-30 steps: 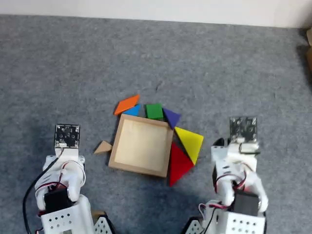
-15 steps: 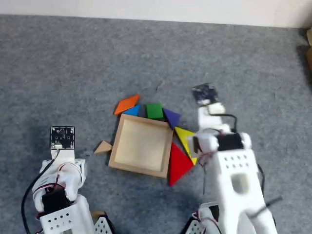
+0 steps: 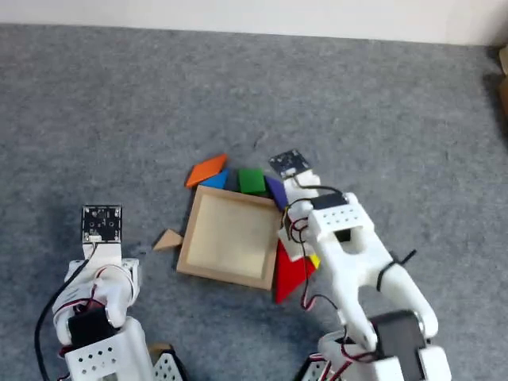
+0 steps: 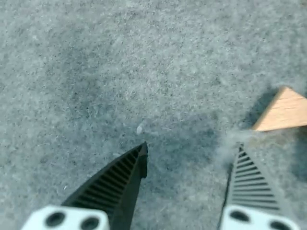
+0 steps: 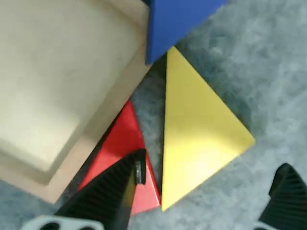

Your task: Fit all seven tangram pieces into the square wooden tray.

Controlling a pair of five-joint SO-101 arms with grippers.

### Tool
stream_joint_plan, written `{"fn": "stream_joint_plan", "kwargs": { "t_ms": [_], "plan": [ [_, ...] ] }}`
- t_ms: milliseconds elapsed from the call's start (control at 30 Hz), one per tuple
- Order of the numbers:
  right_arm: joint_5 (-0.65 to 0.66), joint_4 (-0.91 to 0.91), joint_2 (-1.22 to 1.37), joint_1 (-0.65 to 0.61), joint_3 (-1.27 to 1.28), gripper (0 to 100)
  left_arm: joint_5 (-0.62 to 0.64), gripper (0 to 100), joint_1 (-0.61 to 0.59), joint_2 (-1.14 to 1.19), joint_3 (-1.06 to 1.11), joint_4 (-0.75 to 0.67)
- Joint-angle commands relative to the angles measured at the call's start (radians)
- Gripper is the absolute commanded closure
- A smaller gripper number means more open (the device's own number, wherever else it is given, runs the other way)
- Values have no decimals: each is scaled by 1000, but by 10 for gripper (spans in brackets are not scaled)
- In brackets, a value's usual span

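1. seven tangram pieces, one square wooden tray (image 3: 187, 234) and two arms. all seven pieces lie outside the tray on the grey felt-covered desk (image 3: 381, 103).
2. the tray is pale wood with a raised rim around a shallow square recess, and it sits slightly turned.
3. four pieces lie along the tray's edge farthest from the arms. an orange parallelogram (image 3: 206, 169) is near one corner, with a blue piece (image 3: 216, 180) against the rim beside it. a green square (image 3: 252, 181) is at the middle of that edge, and a purple triangle (image 3: 275, 190) is at the next corner.
4. on the tray's side toward the right arm, a large yellow triangle (image 5: 201, 129) and a large red triangle (image 3: 290, 270) lie side by side. the red one runs along the rim and the yellow one is just outside it.
5. on the opposite side of the tray, a small plain-wood triangle (image 3: 167, 239) lies near the rim but apart from it.
6. the right gripper (image 5: 211, 172) hangs over the yellow triangle beside the tray, jaws spread wide and holding nothing. one tip is over the red triangle, the other over felt past the yellow one. in the high view this arm covers most of the yellow triangle.
7. the left gripper (image 4: 192, 151) is over the felt on the plain-wood triangle's side of the tray. its jaws are wide apart and empty, with that triangle just beyond one tip.
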Motion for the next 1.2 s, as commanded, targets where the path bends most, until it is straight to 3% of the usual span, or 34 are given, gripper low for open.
{"fn": "stream_joint_plan", "kwargs": {
  "t_ms": [0, 233, 467, 733, 933, 1167],
  "plan": [
    [38, -81, 47, -12, -62, 608, -11, 730, -13, 2, -35, -2],
    [69, -94, 127, -12, -62, 615, -11, 730, -13, 2, -35, -2],
    [69, -94, 142, -12, -62, 777, -11, 730, -13, 2, -33, -2],
    [66, -64, 134, 13, -76, 786, -11, 730, -13, 2, -33, -2],
    [60, 107, 18, 56, -188, 786, -11, 730, -13, 2, -33, -2],
    [-40, 213, -108, 31, -260, 786, -11, 730, -13, 2, -33, -2]
  ]
}}
